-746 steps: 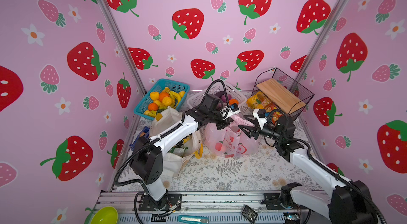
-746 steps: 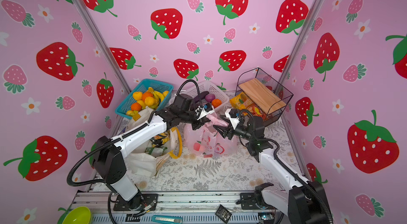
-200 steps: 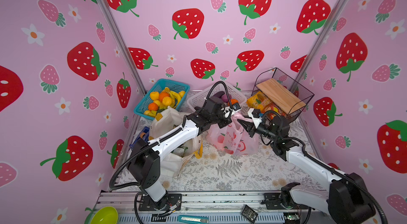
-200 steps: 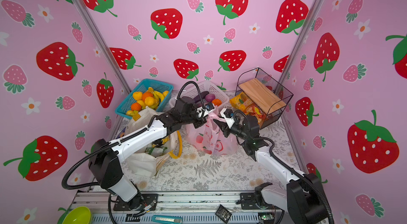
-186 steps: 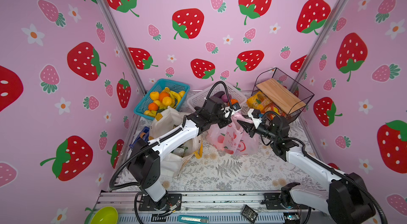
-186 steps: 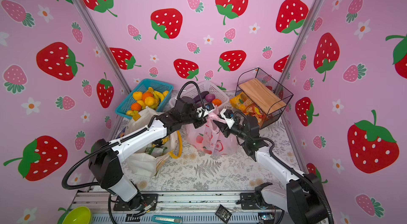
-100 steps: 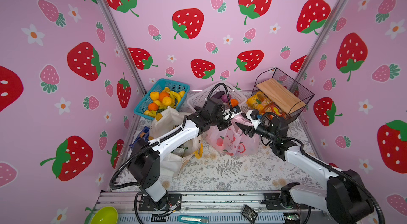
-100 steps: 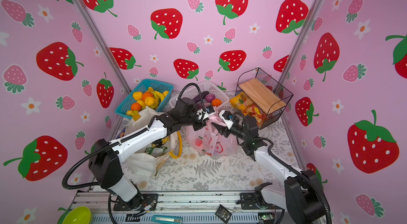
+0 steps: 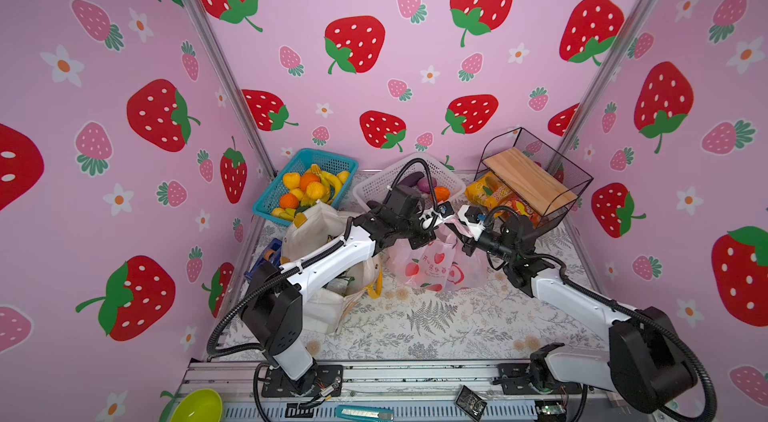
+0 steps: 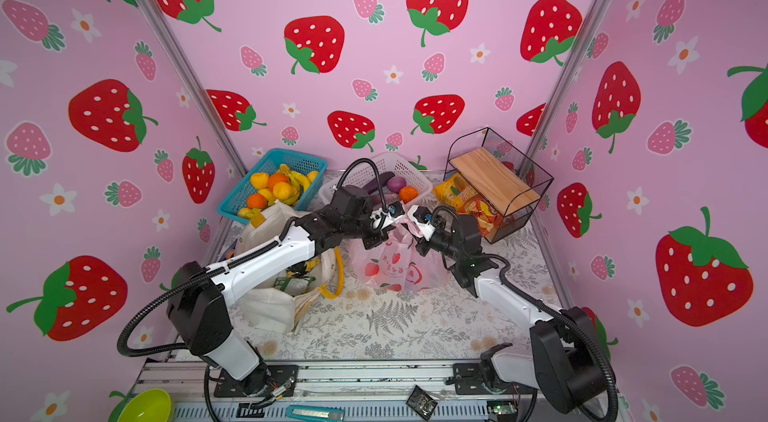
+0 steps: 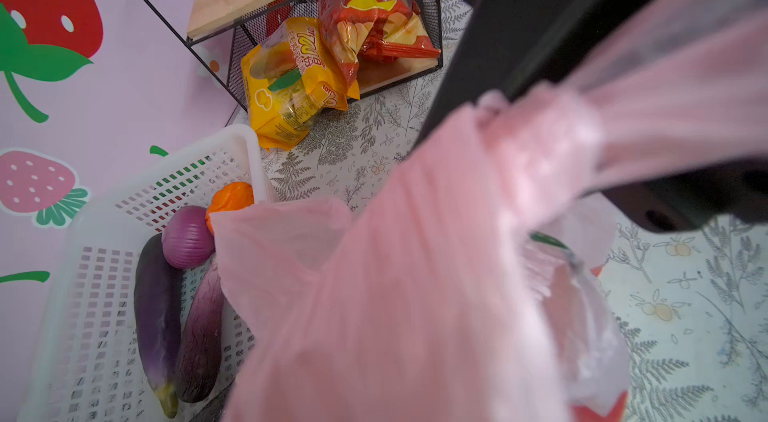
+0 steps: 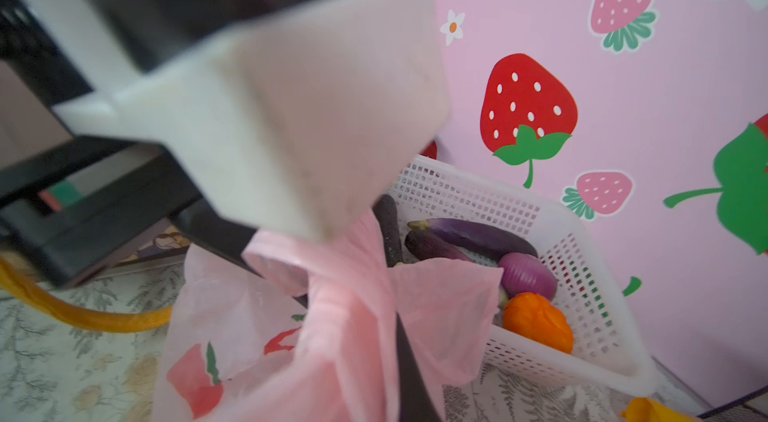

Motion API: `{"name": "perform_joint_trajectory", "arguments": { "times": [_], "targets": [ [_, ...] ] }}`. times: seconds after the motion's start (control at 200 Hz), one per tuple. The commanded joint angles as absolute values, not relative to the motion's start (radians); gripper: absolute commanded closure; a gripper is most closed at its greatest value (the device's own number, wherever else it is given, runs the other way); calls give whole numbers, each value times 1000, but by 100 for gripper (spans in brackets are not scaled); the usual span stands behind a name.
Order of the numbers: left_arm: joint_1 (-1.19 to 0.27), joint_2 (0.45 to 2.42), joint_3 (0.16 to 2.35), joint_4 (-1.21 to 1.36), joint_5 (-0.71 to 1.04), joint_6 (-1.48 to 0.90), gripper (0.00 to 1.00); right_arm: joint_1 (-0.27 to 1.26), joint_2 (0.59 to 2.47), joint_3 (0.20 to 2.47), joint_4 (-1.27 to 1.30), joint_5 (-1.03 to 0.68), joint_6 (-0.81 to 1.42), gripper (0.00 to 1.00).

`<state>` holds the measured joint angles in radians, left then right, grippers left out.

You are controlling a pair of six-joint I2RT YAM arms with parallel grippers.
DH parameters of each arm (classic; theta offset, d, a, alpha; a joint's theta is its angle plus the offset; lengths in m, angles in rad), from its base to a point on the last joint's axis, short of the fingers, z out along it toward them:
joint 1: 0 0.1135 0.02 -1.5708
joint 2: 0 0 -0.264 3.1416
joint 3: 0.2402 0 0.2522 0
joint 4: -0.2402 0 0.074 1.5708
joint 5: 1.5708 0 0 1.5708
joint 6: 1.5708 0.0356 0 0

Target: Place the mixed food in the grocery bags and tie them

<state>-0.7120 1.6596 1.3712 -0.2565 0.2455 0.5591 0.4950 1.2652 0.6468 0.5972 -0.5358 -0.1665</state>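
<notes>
- The left gripper [image 9: 439,214] [image 10: 392,212] is clamped fully closed on a twisted handle strip of the pink plastic bag [image 9: 434,268] [image 10: 390,268]. The left wrist view shows the pink film pinched between its black fingers [image 11: 482,63].
- The right gripper [image 9: 463,224] [image 10: 415,221] is closed as well, pinching another strip of the bag's top. In the right wrist view pink film comes out from under the left gripper's white housing [image 12: 291,129].
- In both top views the two sets of fingertips almost meet tip to tip, with bunched pink film between them.
- The bag's body, with its red fruit print, sits just below both pairs of fingers on the fern-print table cover [image 9: 436,324].
- The white fabric tote [image 9: 316,229] with its yellow handle [image 12: 83,318] lies back from the left fingers, under that arm's forearm.
- The white mesh basket [image 11: 124,191] stands just beyond the fingertips, toward the back wall. It holds two eggplants [image 11: 158,316], a purple onion [image 11: 187,237] and an orange vegetable [image 11: 230,198].
- The black wire rack [image 9: 536,137] with a wooden shelf stands beyond the right fingers, on their outer side. A yellow snack packet [image 11: 291,96] and a red snack packet [image 11: 365,13] lie under the shelf.
- The blue basket [image 9: 307,156] of yellow and orange fruit stands well apart from the fingers, beyond the left arm.
</notes>
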Motion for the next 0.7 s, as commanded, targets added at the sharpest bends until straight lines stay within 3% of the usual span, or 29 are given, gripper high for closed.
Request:
{"name": "perform_joint_trajectory", "arguments": {
  "times": [0.0, 0.26, 0.335, 0.455, 0.695],
  "targets": [
    [-699, 1645, 1409, -333, 256, 571, 87, 497, 1224, 658, 592, -481, -207, 98],
    [-676, 1666, 1451, -403, 270, 561, 78, 505, 1197, 664, 568, -463, -212, 100],
    [-676, 1671, 1460, -395, 280, 546, 82, 512, 1195, 667, 561, -444, -217, 100],
    [-673, 1660, 1461, -374, 309, 505, 100, 530, 1193, 683, 503, -355, -263, 100],
    [-641, 1614, 1428, -376, 355, 425, 100, 534, 1182, 706, 439, -204, -311, 93]
  ]
}}
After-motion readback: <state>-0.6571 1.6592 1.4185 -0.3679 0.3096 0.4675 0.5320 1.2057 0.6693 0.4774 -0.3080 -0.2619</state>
